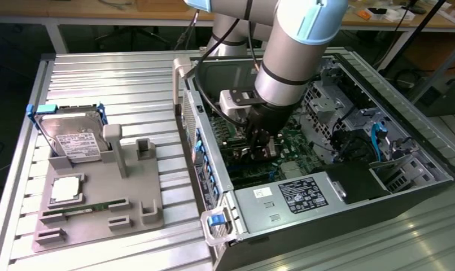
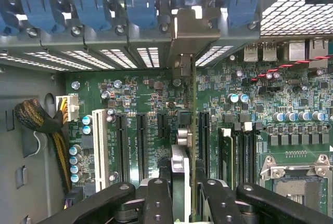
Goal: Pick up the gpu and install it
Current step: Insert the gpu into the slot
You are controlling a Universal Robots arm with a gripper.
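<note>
My gripper [image 1: 259, 148] is down inside the open computer case [image 1: 310, 197], over the green motherboard [image 2: 135, 94]. It is shut on the gpu [image 2: 193, 130], which the wrist view shows edge-on as a thin green board standing upright between my black fingers [image 2: 156, 198]. Its silver end bracket [image 2: 190, 31] reaches the case's rear slot openings, under the row of blue latches [image 2: 93, 5]. The card stands in line with the black expansion slots [image 2: 141, 141]. I cannot tell whether its lower edge is seated in a slot.
Beside the case, at the exterior view's left, a grey fixture [image 1: 99, 214] holds a silver hard drive in a blue frame [image 1: 73, 135] and a slim green memory stick [image 1: 84, 208]. A braided cable bundle [image 2: 36, 117] and the CPU socket [image 2: 296, 177] flank the slots.
</note>
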